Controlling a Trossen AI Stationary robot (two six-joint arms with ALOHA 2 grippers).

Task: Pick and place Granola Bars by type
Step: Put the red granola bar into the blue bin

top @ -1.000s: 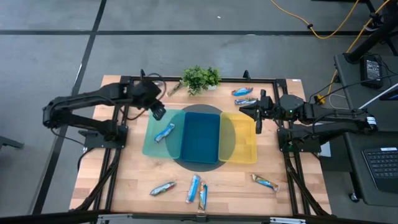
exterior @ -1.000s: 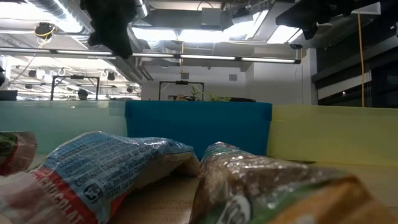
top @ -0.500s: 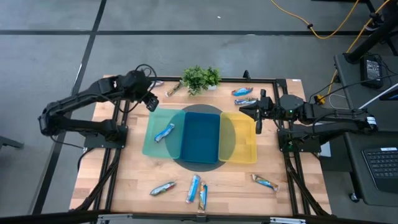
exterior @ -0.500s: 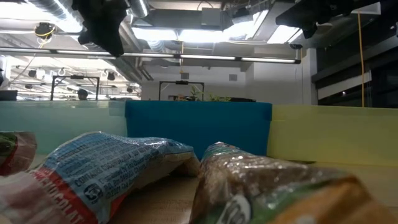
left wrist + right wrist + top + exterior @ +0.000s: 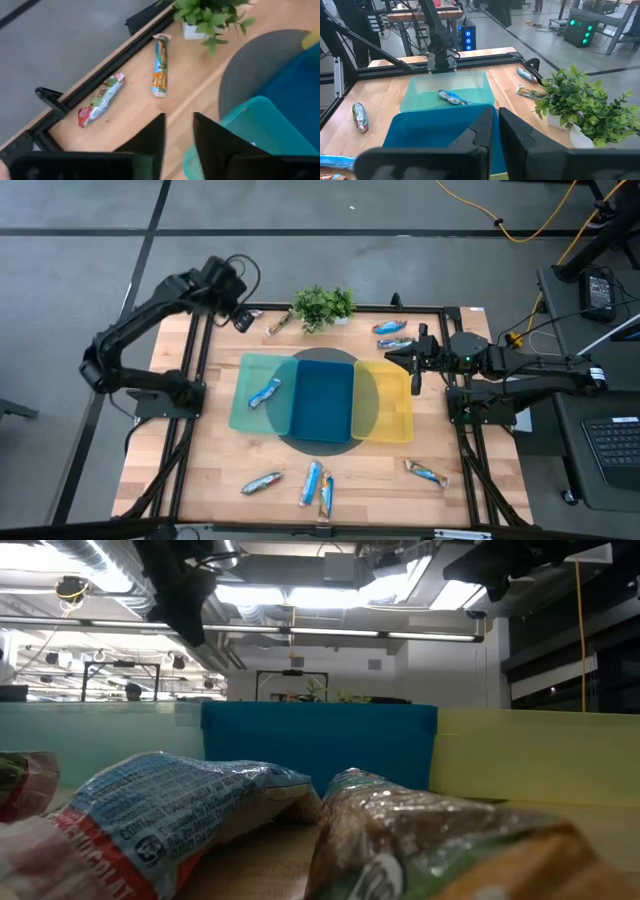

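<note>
Teal bin (image 5: pixel 252 395) holds one bar (image 5: pixel 264 393); my left gripper (image 5: pixel 178 131), slightly parted and empty, probably lines up on the corner bars (image 5: pixel 160 65).

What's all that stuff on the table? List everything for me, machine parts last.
Table: one, light wood with a black frame.
Mat: one, dark grey, round, under the bins.
Green bin: one, pale green, left of the three, holding one blue bar.
Blue bin: one, middle.
Yellow bin: one, right.
Plants: two, green, back edge.
Back-left bars: two, greenish wrappers, beside the plants.
Back-right bars: two, blue.
Front bars: three, front edge, plus one more at front right.
Left gripper: over the back-left corner, fingers slightly apart, holding nothing.
Right gripper: above the yellow bin, shut, holding nothing.
</note>
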